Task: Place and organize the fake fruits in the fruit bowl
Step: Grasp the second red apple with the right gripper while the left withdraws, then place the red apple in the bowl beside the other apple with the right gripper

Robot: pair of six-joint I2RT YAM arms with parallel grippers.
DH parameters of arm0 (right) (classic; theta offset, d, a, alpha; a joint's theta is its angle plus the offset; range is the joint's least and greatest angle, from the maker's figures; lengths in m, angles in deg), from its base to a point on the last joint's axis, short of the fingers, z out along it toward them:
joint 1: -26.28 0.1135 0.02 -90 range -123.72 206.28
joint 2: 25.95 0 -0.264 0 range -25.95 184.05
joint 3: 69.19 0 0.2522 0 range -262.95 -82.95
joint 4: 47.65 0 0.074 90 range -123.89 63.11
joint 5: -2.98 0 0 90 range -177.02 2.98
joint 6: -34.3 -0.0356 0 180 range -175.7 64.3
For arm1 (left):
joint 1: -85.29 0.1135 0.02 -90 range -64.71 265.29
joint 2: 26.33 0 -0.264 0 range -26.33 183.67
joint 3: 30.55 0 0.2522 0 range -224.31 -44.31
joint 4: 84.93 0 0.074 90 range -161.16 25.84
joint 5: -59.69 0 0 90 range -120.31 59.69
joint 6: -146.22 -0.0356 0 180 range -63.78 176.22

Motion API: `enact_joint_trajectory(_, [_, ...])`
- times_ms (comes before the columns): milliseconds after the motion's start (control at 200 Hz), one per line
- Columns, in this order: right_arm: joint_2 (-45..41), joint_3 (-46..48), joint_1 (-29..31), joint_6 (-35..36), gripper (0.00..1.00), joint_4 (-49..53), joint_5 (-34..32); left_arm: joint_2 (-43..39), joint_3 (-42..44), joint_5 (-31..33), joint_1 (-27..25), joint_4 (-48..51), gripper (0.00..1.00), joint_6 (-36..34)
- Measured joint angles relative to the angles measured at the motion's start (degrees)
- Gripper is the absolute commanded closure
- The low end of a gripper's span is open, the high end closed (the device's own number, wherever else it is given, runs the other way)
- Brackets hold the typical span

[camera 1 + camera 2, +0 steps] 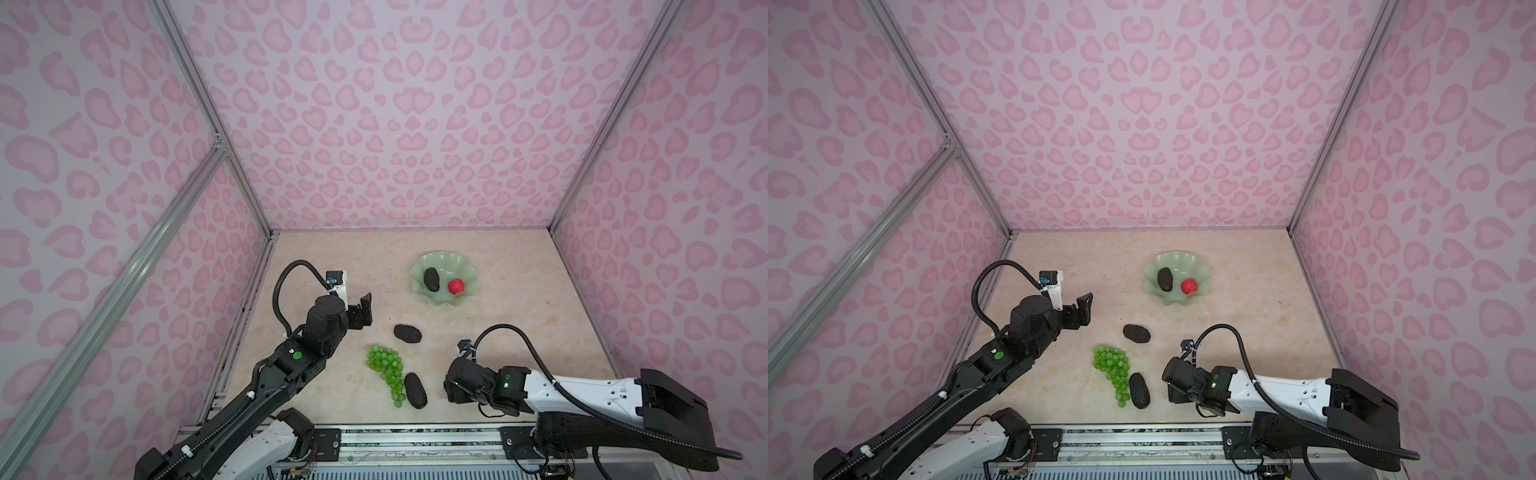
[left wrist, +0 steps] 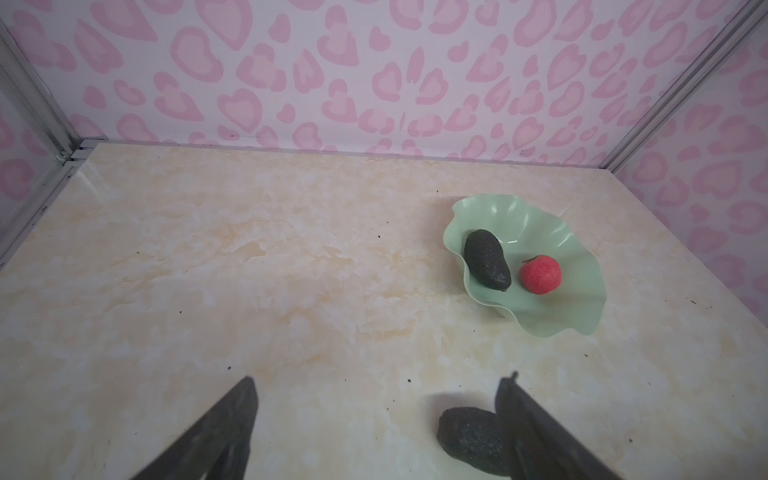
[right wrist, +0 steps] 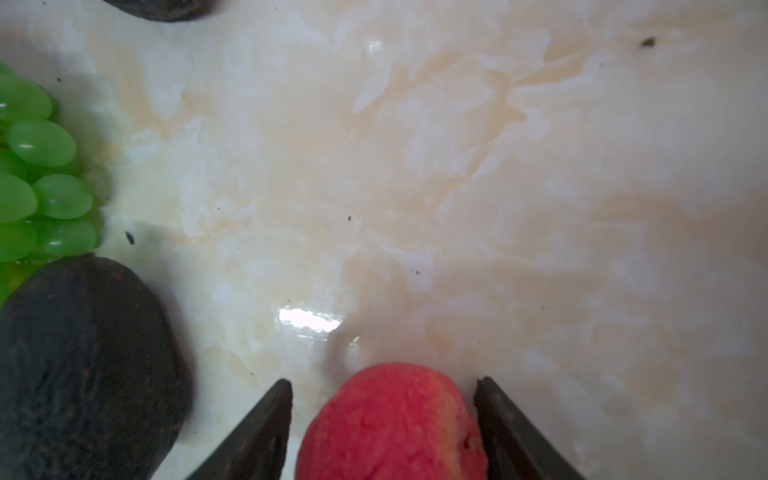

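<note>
Red peach [image 3: 390, 424] on table [image 3: 457, 166], inside R gripper [image 3: 382, 380]: jaws spread, straddling it, sliver of gap one side, no pinch yet. Best: centre on widest part, squeeze gently; round, matte, pitted skin, prob. rolls. Just beside: rough dark avocado [image 3: 87, 365] touching glossy green grapes [image 3: 37, 166]. L gripper [image 2: 377, 379] spread, empty, near 2nd avocado [image 2: 473, 440]. Wavy-rimmed mint bowl [image 1: 455, 264] well apart, w/ 3rd avocado [image 1: 432, 279] + red fruit [image 1: 456, 286] inside.

Pink leopard-print walls [image 1: 395, 124] and aluminium posts [image 1: 198, 87] surround a cream marble tabletop [image 1: 519, 291]
</note>
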Motion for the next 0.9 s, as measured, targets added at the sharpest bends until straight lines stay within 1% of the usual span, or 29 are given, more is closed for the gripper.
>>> enact_joint_trajectory(60, [0.81, -0.35, 0.02, -0.09, 0.53, -0.13, -0.70, -2.08, 1.20, -0.04, 0.09, 0.00, 0.09, 0.42])
enact_joint_trajectory(135, [1.44, -1.42, 0.02, -0.07, 0.59, 0.26, -0.90, -4.15, 2.27, -0.42, 0.24, 0.00, 0.09, 0.61])
enact_joint_trajectory(235, [1.07, -5.20, -0.11, 0.00, 0.61, 2.99, -2.75, -6.36, 3.34, -2.29, 0.24, 0.02, 0.09, 0.70])
enact_joint_trajectory(355, [-0.48, -12.00, -2.19, 3.69, 0.62, 5.68, -6.86, -7.67, 3.78, -6.91, 0.24, 0.02, 0.09, 0.11])
enact_joint_trajectory(450, [-0.79, -16.41, -7.67, 9.01, 0.62, 5.22, -8.87, -7.69, 4.09, -11.67, 0.24, 0.00, 0.09, -0.35])
enact_joint_trajectory(585, [3.02, -21.40, -19.89, 17.44, 0.63, 0.96, -8.59, -5.97, 3.91, -18.82, 0.24, -0.04, 0.07, -0.87])
enact_joint_trajectory(650, [7.21, -24.55, -24.96, 21.18, 0.63, -1.64, -7.78, -5.11, 3.63, -21.53, 0.24, 0.04, 0.05, -1.05])
enact_joint_trajectory(750, [15.34, -30.97, -30.64, 25.83, 0.63, -4.46, -5.57, -4.74, 3.13, -23.85, 0.24, 0.02, 0.04, -1.16])
enact_joint_trajectory(905, [28.96, -42.03, -36.50, 31.23, 0.64, -6.36, -1.25, -5.01, 3.08, -25.64, 0.24, 0.04, 0.03, -1.18])
